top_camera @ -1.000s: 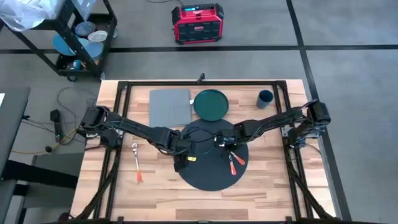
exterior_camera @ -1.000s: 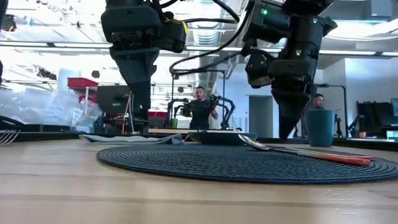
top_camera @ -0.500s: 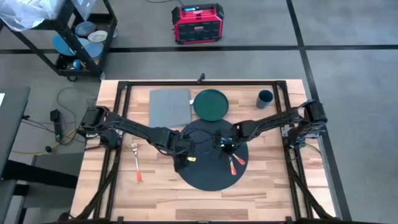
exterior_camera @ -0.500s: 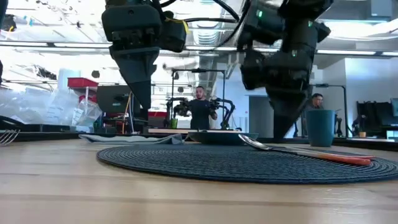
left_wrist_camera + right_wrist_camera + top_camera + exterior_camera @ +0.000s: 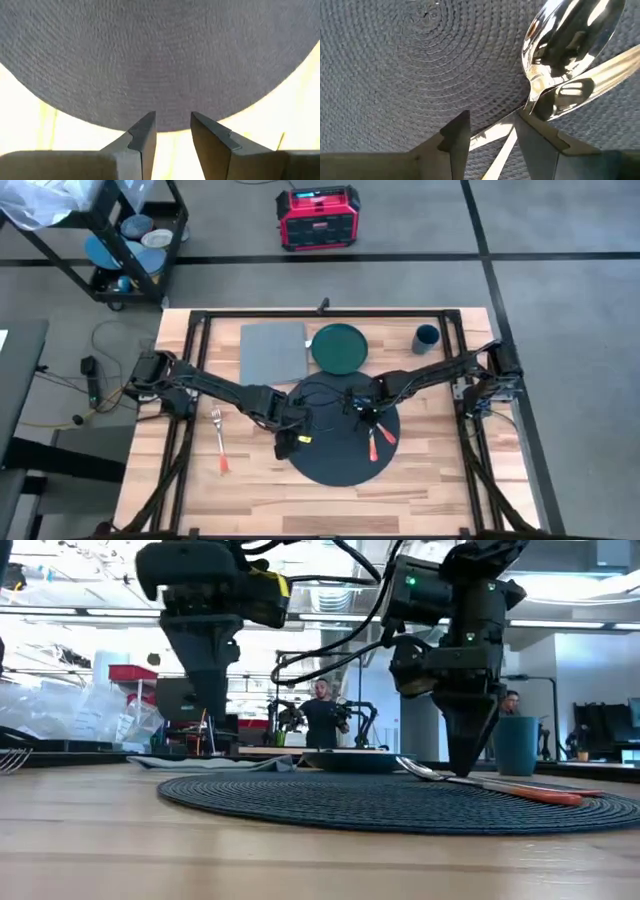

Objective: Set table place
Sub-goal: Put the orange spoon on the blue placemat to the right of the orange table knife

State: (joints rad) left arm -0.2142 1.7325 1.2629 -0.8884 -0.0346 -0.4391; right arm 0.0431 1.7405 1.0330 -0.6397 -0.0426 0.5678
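The round dark woven placemat (image 5: 335,460) lies flat on the light-wood table (image 5: 250,490). On its right part rests a spoon (image 5: 570,35) with an orange handle (image 5: 373,446), beside a second orange-handled utensil (image 5: 386,437). My right gripper (image 5: 492,131) points down over the spoon's neck, open, one finger on each side of the metal stem. My left gripper (image 5: 173,131) hovers open over the placemat's left rim (image 5: 100,117), fingers pointing down, nothing between them. My right gripper comes from above, pointing down, its open fingers astride the spoon's stem just behind the bowl. One finger (image 5: 535,135) stands against the neck (image 5: 532,102); whether the other touches, I cannot tell. The spoon lies flat on the placemat.
A fork (image 5: 219,442) with an orange handle lies on the bare wood left of the mat. At the far side sit a grey napkin (image 5: 273,352), a dark green plate (image 5: 338,347) and a blue cup (image 5: 427,337). People stand in the room beyond.
My right gripper has come down onto the spoon and drifted slightly toward the table's left. The spoon has shifted a little on the mat. My left gripper has edged toward the near-left, staying over the mat's rim.
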